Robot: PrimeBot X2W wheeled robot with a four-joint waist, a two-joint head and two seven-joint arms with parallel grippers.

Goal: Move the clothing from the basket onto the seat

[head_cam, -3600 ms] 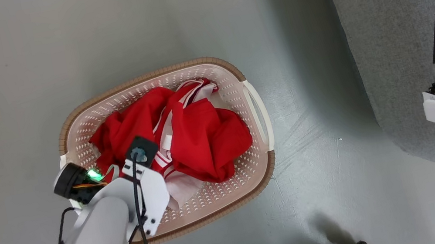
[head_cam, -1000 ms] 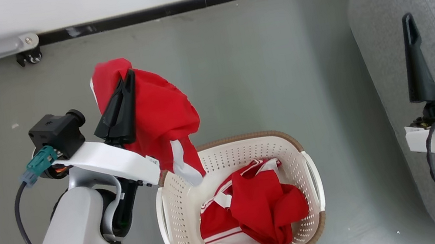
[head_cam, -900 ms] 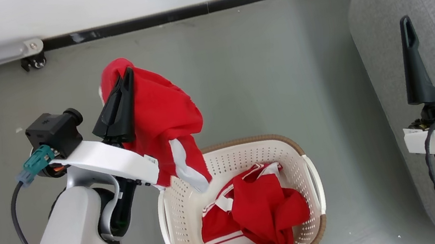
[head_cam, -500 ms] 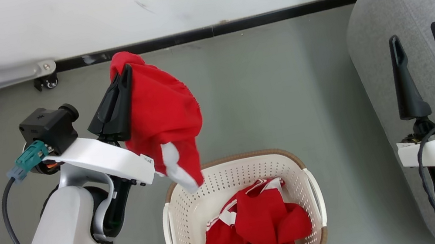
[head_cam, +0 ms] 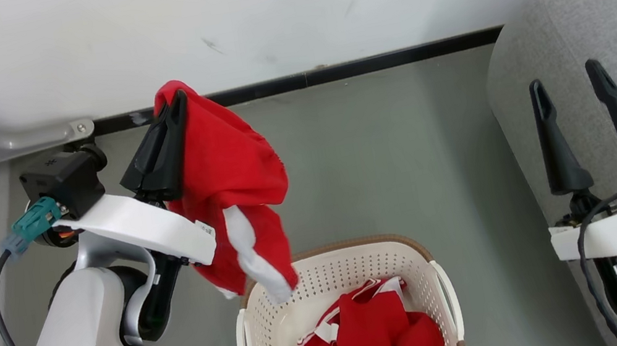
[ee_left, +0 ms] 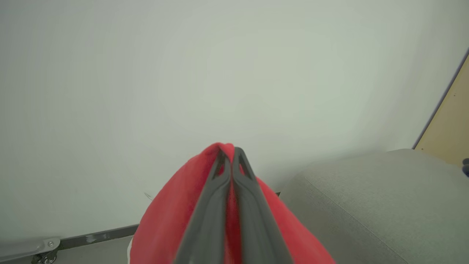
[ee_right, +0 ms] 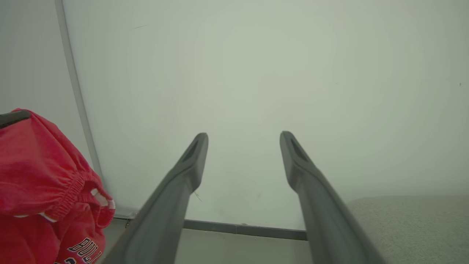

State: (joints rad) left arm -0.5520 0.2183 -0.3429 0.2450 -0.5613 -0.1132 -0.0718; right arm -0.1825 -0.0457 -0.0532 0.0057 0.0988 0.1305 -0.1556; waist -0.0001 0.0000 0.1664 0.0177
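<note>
Head view: left gripper [head_cam: 180,97] clamped on red garment [head_cam: 232,167], raised high, white-trimmed end dangling over rim of basket [head_cam: 324,264]. More red clothing [head_cam: 374,337] inside basket. Right gripper [head_cam: 563,75] fingers apart, empty, before grey seat [head_cam: 589,13]. Basket on floor [head_cam: 393,152], apart from seat.

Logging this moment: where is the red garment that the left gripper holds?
In the head view, the red garment hangs left of centre from the shut left gripper, above the floor, its white-trimmed tail dangling over the rear-left rim of the basket.
</note>
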